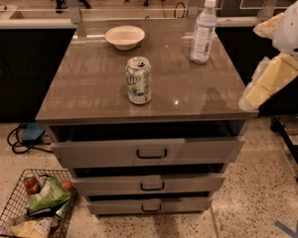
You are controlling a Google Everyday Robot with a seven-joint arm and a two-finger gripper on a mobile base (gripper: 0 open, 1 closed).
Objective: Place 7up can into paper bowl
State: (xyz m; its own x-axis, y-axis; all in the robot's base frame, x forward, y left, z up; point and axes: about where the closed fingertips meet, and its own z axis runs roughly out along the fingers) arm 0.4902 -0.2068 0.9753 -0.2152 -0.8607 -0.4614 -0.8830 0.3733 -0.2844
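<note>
The 7up can (139, 80) stands upright near the middle of the grey cabinet top (89, 83), white and green with a silver top. The paper bowl (124, 36) sits empty at the back of the top, left of centre, well behind the can. My gripper (262, 88) hangs at the right edge of the view, near the cabinet's right edge, well above the top. It is far to the right of the can and touches nothing.
A clear plastic bottle (203, 30) with a white cap stands at the back right of the top. Three drawers (151, 152) are below. A wire basket (32, 207) of packets sits on the floor at the lower left.
</note>
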